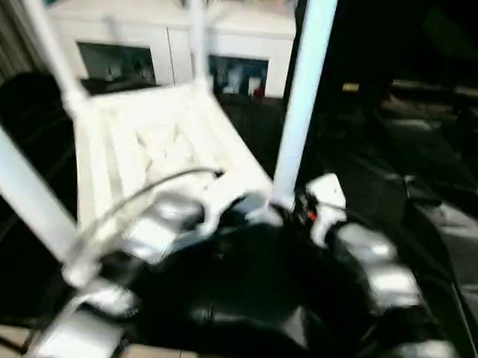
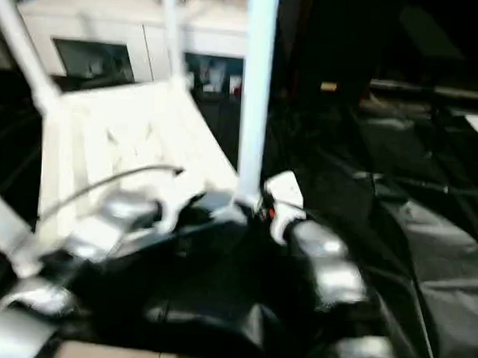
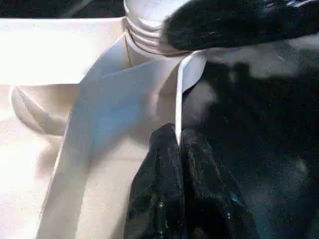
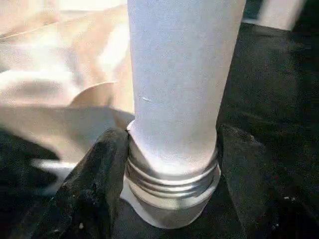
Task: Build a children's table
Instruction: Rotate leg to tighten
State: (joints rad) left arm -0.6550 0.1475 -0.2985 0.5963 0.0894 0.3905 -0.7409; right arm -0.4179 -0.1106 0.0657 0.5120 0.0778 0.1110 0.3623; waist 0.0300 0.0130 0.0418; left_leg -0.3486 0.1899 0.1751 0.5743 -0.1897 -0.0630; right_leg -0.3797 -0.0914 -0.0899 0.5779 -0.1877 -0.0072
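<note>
The white tabletop (image 1: 161, 153) lies upside down on black cloth, ribbed underside up. A white leg (image 1: 305, 95) stands upright in its near right corner socket, and three other legs (image 1: 51, 47) rise from the other corners. My right gripper (image 4: 172, 149) is closed around this leg's threaded base (image 4: 172, 181), one black finger (image 4: 97, 184) on each side. My left gripper (image 3: 177, 137) is shut on the thin rim of the tabletop (image 3: 178, 94) just beside that corner. In the left wrist view a finger of the right gripper (image 3: 239, 22) shows next to the leg's threads (image 3: 149, 30).
A white cabinet with glass doors (image 1: 150, 34) stands close behind the table. Crumpled black cloth (image 1: 426, 217) covers the floor to the right and front. A grey cable (image 1: 144, 187) arcs over my left forearm. A strip of bare floor (image 1: 154, 357) shows at the near edge.
</note>
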